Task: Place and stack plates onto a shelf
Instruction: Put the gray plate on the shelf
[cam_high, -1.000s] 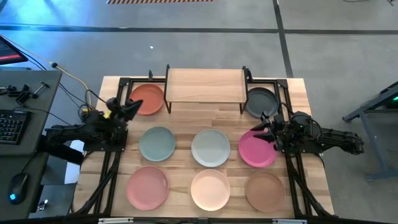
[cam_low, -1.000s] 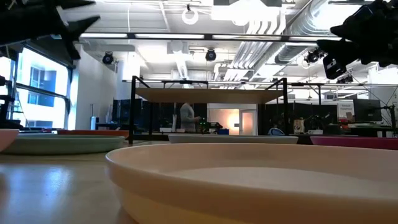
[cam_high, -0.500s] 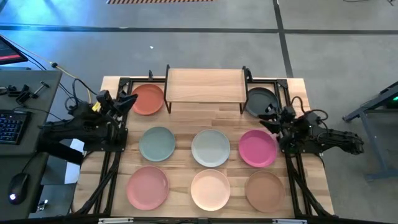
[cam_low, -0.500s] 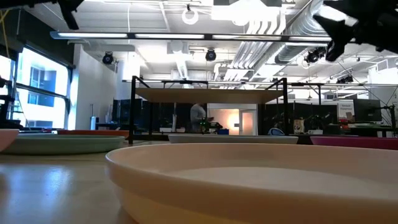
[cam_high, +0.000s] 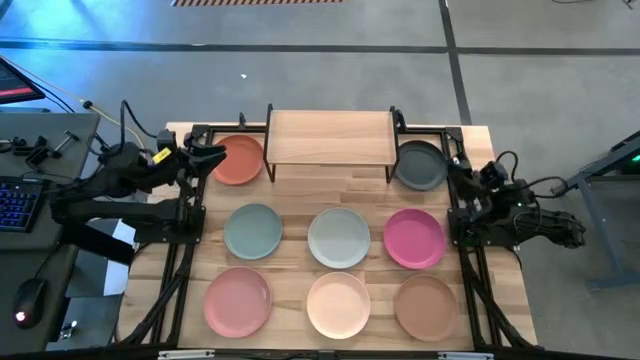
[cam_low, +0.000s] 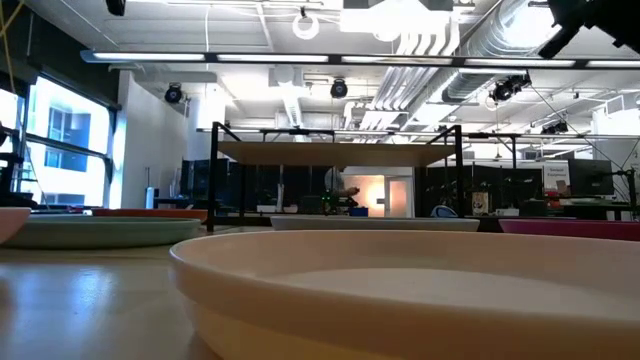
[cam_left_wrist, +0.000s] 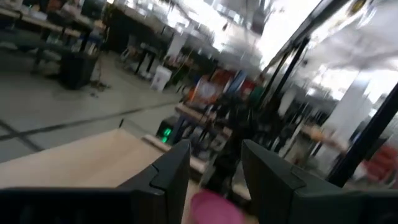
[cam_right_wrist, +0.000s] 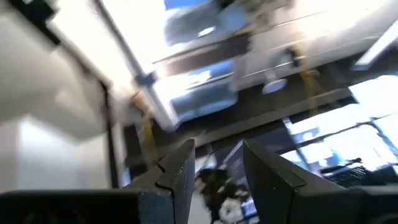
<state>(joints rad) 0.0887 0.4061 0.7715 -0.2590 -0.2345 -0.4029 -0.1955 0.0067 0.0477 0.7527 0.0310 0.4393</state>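
Note:
Eight plates lie flat on the table in the high view: orange (cam_high: 238, 160), dark grey (cam_high: 420, 165), sage green (cam_high: 252, 231), pale mint (cam_high: 339, 238), magenta (cam_high: 414, 238), pink (cam_high: 238, 301), cream (cam_high: 338, 304), tan-brown (cam_high: 426, 306). The shelf (cam_high: 330, 137) stands at the far edge between the orange and grey plates, its top bare. My left gripper (cam_high: 217, 156) is open, raised beside the orange plate's left rim. My right gripper (cam_high: 466, 177) is open too, raised at the table's right edge near the grey plate. Its fingers (cam_right_wrist: 180, 168) point up at the ceiling.
Black arm frames run along the table's left edge (cam_high: 185, 240) and right edge (cam_high: 470, 270). A desk with a keyboard (cam_high: 15, 200) stands left of the table. In the low view the cream plate (cam_low: 400, 290) fills the foreground and the shelf (cam_low: 335, 152) stands behind it.
My left gripper has risen beside the orange plate. My right gripper has drawn back from over the magenta plate toward the right and far edges, rising and tipping upward. No plate has moved.

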